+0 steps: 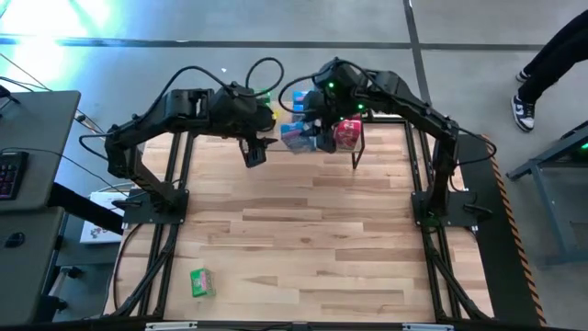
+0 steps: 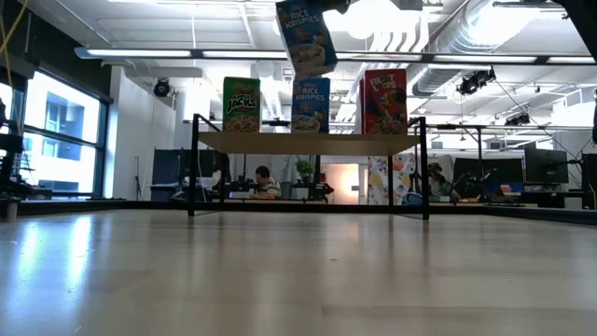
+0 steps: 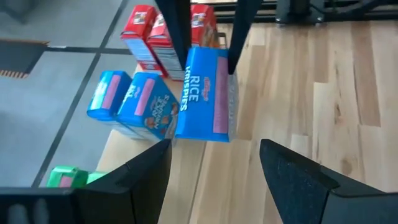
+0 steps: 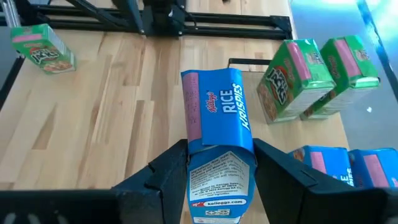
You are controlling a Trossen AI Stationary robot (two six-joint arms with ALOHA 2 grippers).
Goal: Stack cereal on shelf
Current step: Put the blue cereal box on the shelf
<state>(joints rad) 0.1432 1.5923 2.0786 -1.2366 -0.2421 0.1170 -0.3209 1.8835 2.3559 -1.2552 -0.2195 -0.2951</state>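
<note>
Room: big workshop with pale ceiling lights behind the wooden worktop (image 1: 303, 239).
Shelf: the shelf (image 2: 308, 142) stands at the far side of the worktop, with green, blue and red boxes standing on its plank.
Held box: the blue Rice Krispies box (image 4: 214, 118) is up in the air, above the blue box on the shelf (image 2: 311, 104) and not touching it.
Right gripper: the right gripper (image 4: 217, 171) is closed on the upper end of the blue Rice Krispies box, one finger on each side.
Left gripper: the left gripper (image 3: 214, 171) is open and holds nothing; it hangs just beside the shelf, looking at the held box.
Long side: the held box stands nearly upright, tipped a little in the low view.
Which way to go: I think the box must go down onto the blue boxes under it, so the move is mostly straight down.
Nearer arm: the right arm is the nearer one, since it already has the box.
Left over: one green box (image 1: 202, 281) lies alone at the near side of the worktop, well apart from both arms.
</note>
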